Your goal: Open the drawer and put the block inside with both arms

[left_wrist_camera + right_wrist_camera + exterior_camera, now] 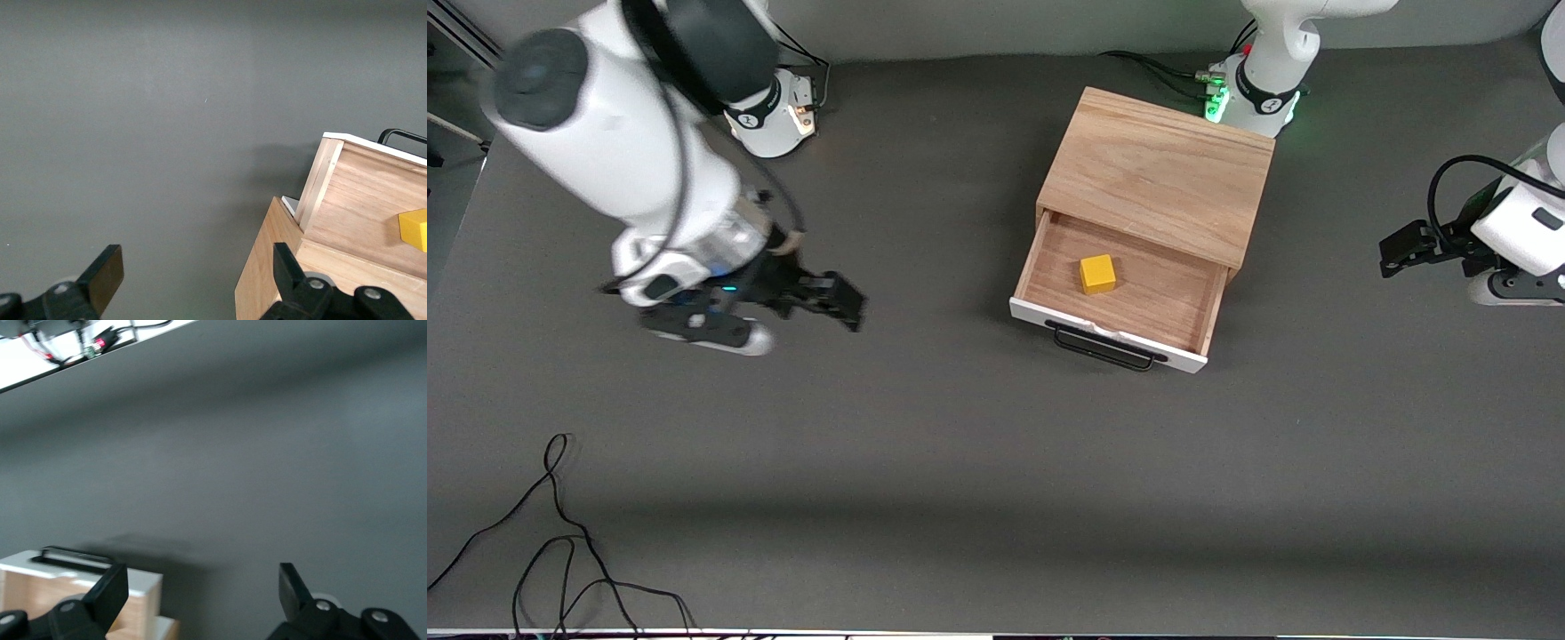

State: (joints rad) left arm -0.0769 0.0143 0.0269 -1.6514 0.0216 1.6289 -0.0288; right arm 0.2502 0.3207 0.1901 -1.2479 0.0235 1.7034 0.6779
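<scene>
- On the grey bench (960, 462) stands a light-wood cabinet (1160, 173), close to my left arm's base (1249, 98).
- Its drawer (1174, 307) is pulled out toward the front camera, so I can see inside it.
- The drawer has a white front panel (1107, 336) with a black bar handle (1103, 349) on it.
- The little yellow block (1097, 274) sits inside the drawer, flat on its wooden floor. It is apart from the drawer's walls.
- My left pincer (1396, 249) hangs over the bench at my left arm's end, well apart from the cabinet. Its two black fingers (105, 273) are spread wide, with nothing between them.
- In my left wrist view I see a corner of the cabinet, the drawer's side wall (320, 180) and an edge of the block (415, 229).
- My right pincer (845, 300) hangs over the bare bench at my right arm's end, well apart from the drawer. Its fingers (110, 590) are also spread wide and hold nothing.
- In my right wrist view I see the white panel (80, 577) and the handle (73, 555) past my fingers.
- Thin black cables (560, 551) lie on the bench near the front camera, toward my right arm's end.
</scene>
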